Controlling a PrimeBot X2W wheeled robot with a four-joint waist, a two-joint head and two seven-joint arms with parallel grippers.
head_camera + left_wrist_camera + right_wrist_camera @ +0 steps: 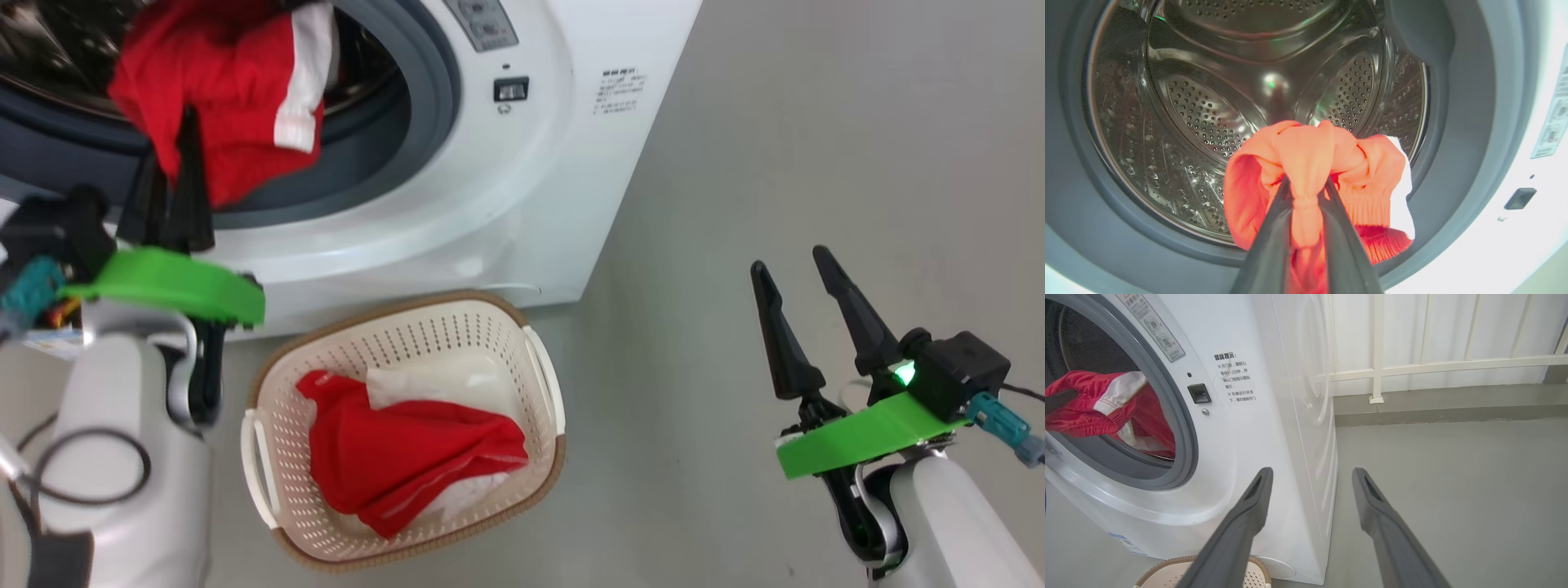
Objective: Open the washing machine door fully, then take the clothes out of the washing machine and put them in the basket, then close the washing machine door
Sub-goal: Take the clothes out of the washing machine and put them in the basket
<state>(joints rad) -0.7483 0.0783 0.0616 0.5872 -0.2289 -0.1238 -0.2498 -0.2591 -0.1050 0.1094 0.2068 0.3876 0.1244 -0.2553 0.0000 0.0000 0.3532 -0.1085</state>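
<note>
The white washing machine stands with its mouth uncovered; the washing machine door is out of view. My left gripper is at the grey gasket, shut on a bunch of red clothes with a white part. In the left wrist view the fingers pinch a fold of that garment in front of the steel drum. Below, the cream basket holds another red and white garment. My right gripper hangs open over the floor, to the right of the basket and holding nothing.
Grey floor stretches to the right of the machine. A white railing and a low kerb run behind it. The basket's brown rim sits close against the machine's front base. A black cable loops by my left forearm.
</note>
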